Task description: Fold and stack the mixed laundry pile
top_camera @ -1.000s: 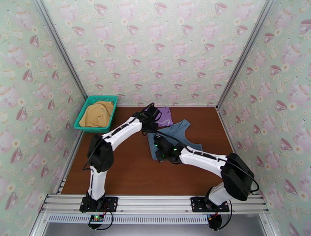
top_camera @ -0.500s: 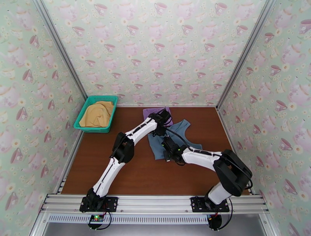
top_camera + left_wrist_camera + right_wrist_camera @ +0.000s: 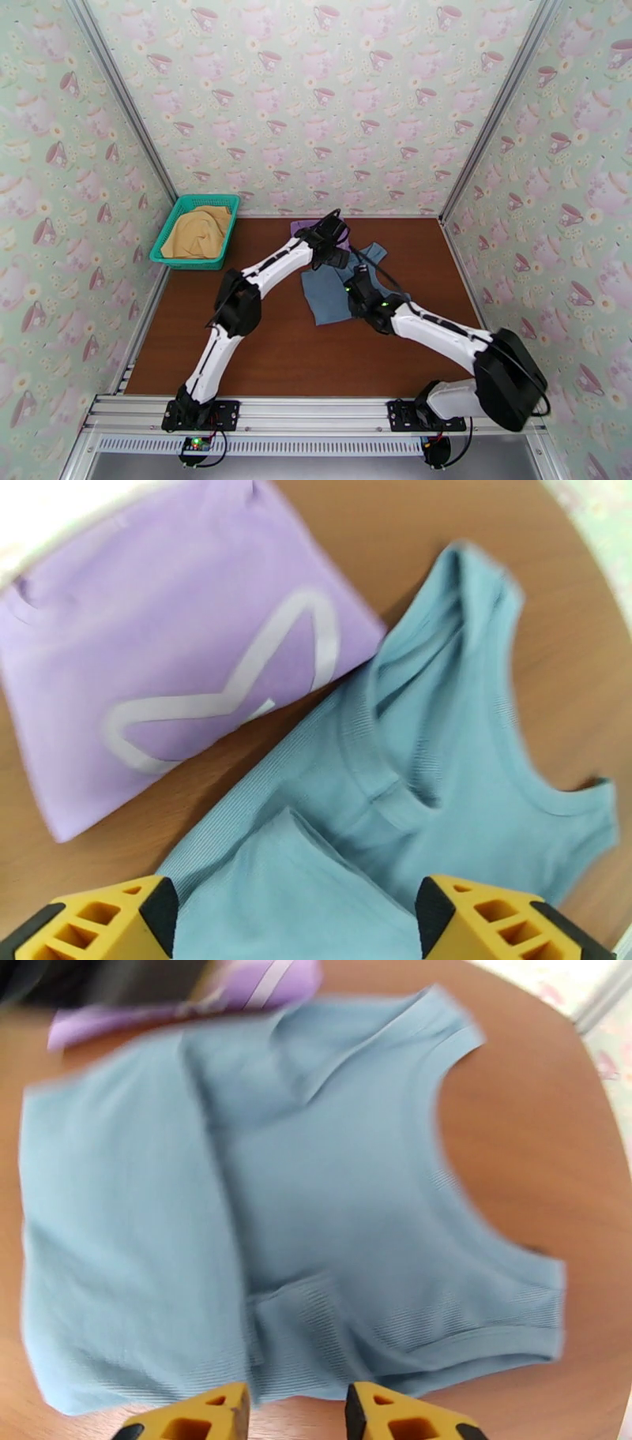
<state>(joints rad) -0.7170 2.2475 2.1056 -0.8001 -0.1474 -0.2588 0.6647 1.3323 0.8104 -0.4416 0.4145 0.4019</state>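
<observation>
Lilac shirt [image 3: 158, 638], white logo [image 3: 324, 642], its corner against the grey-blue garment [image 3: 442, 772].

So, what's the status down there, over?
Left jaws open, right jaws open, both over the grey-blue top. Top partly folded. Lilac shirt folded beside it; mustard garment in basket.

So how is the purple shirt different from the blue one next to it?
The purple shirt is folded into a tidy rectangle, while the blue top is only partly folded, with one side flapped over. The purple shirt has a white outline printed on it, but the blue top is plain. Both are soft cloth lying side by side on the brown table.
</observation>
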